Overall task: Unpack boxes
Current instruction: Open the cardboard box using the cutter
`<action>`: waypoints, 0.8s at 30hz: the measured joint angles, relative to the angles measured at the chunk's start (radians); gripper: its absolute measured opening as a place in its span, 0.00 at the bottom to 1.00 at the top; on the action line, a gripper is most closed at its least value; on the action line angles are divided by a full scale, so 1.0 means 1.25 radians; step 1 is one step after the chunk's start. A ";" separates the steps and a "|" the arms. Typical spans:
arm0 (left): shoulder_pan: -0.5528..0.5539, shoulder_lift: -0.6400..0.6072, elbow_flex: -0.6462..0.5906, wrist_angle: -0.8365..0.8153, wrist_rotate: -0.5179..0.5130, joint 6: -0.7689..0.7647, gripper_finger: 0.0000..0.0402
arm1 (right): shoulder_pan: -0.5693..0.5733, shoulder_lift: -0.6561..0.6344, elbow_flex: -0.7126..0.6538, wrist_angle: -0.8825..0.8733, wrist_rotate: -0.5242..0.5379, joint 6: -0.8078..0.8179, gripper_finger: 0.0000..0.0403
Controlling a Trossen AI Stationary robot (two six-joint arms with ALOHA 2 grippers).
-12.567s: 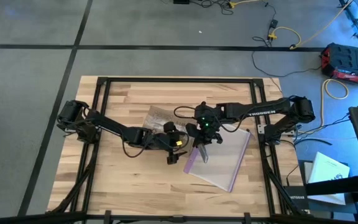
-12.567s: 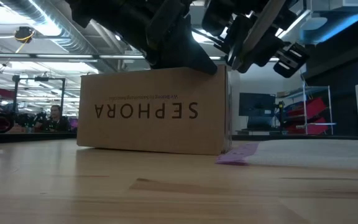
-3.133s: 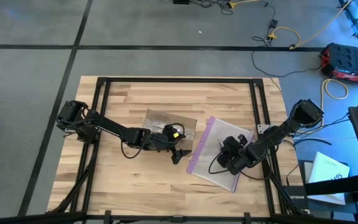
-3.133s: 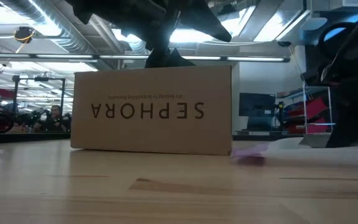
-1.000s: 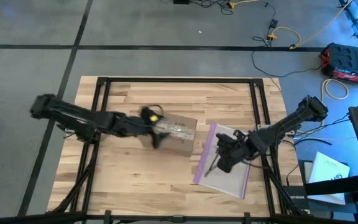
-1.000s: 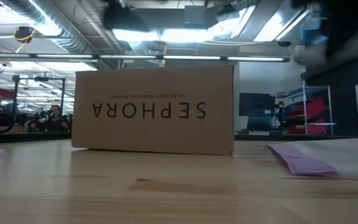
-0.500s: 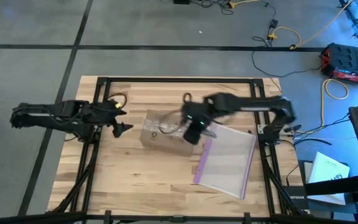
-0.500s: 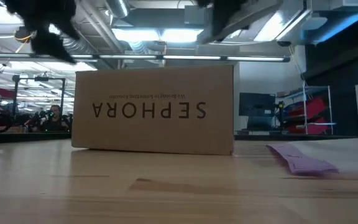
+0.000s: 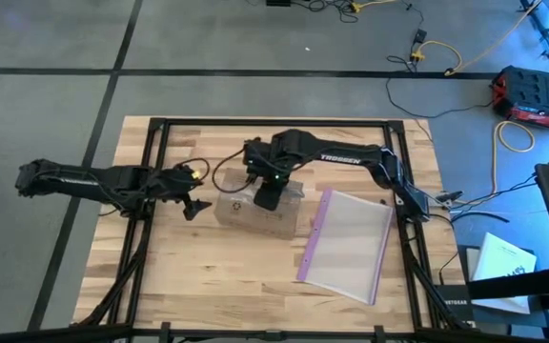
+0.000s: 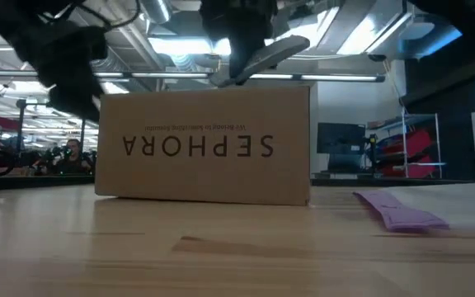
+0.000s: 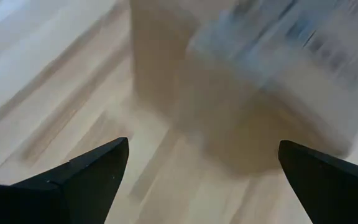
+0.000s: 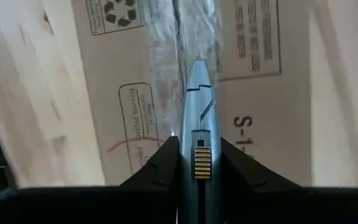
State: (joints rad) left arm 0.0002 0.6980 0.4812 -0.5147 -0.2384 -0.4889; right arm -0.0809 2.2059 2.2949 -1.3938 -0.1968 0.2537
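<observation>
Beside box (image 9: 253, 206), clear bag (image 9: 347, 243), right tool (image 9: 266, 197) gripping grey knife (image 12: 198, 124)

Both arms are dark, nearly black, built of slim tube-like links joined by thicker rounded joints. The right arm (image 9: 351, 157) carries white block lettering along its long link. A thin black cable loops beside its wrist, and another curls near the left arm (image 9: 93, 178), where a small yellow mark shows by the wrist. The left fingers (image 11: 86, 168) are matte black, tapering wedges.
</observation>
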 joint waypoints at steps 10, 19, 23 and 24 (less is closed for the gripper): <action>0.002 0.129 -0.001 0.194 0.036 0.079 1.00 | 0.019 0.000 0.040 0.005 0.017 -0.032 0.14; -0.007 0.319 -0.001 0.480 0.105 0.120 1.00 | 0.017 0.000 0.040 0.002 0.031 -0.043 0.14; -0.019 0.359 0.003 0.540 0.105 0.121 1.00 | 0.017 0.000 0.040 -0.051 0.037 -0.037 0.14; -0.022 0.363 0.006 0.540 0.106 0.120 1.00 | 0.017 0.000 0.040 -0.071 0.035 -0.032 0.14</action>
State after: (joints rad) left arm -0.0269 1.1512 0.4886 0.1604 -0.1062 -0.3386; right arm -0.0593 2.2063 2.3444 -1.4825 -0.1529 0.2142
